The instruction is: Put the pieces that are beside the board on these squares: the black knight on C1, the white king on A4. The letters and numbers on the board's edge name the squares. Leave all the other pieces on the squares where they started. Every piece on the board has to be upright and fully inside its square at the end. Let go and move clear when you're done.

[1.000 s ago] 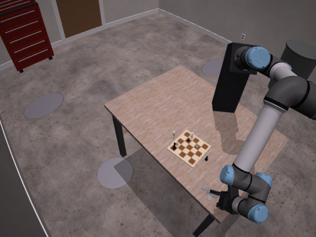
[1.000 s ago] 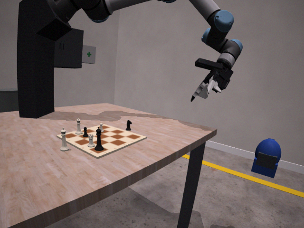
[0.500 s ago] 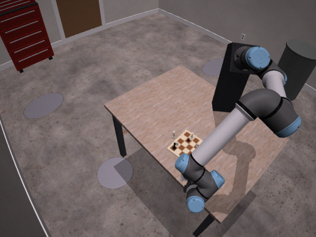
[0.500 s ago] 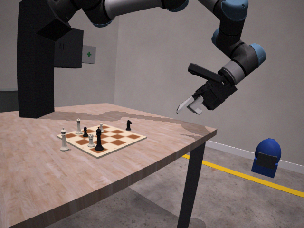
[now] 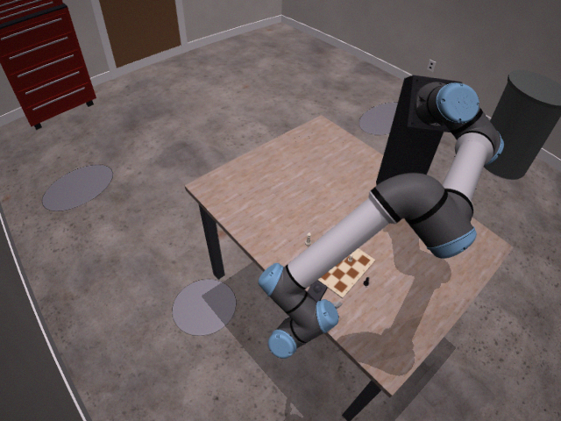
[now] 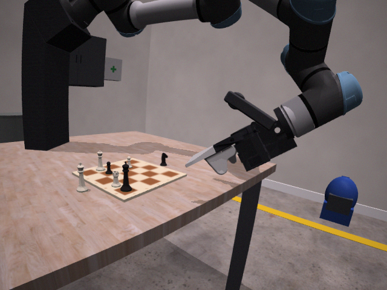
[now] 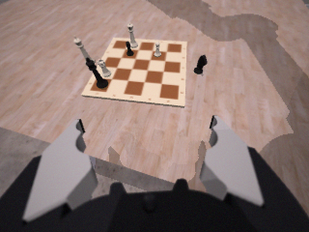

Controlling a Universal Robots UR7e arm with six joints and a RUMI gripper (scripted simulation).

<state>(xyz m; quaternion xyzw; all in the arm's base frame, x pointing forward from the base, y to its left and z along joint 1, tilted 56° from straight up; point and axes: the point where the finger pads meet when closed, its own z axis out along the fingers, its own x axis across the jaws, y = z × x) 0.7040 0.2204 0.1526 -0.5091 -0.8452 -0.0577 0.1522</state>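
Note:
The small chessboard (image 6: pixel 129 176) lies on the wooden table and also shows in the wrist view (image 7: pixel 137 72). The black knight (image 6: pixel 163 159) stands upright on the table just off the board's edge; it also shows in the wrist view (image 7: pixel 200 64) and the overhead view (image 5: pixel 367 281). The white king (image 6: pixel 81 177) stands upright beside the opposite corner, seen in the wrist view (image 7: pixel 82 48) too. My gripper (image 6: pixel 203 164) is open and empty. It hangs tilted over the table's edge, pointing at the board, well short of the knight. Its fingers frame bare table.
On the board stand a tall black piece (image 6: pixel 126 177), a white rook (image 6: pixel 115 179), a black pawn (image 6: pixel 108 167), a tall white piece (image 6: pixel 100 161) and a white pawn (image 6: pixel 128 161). The arm's black pedestal (image 6: pixel 43 78) stands at the table's back.

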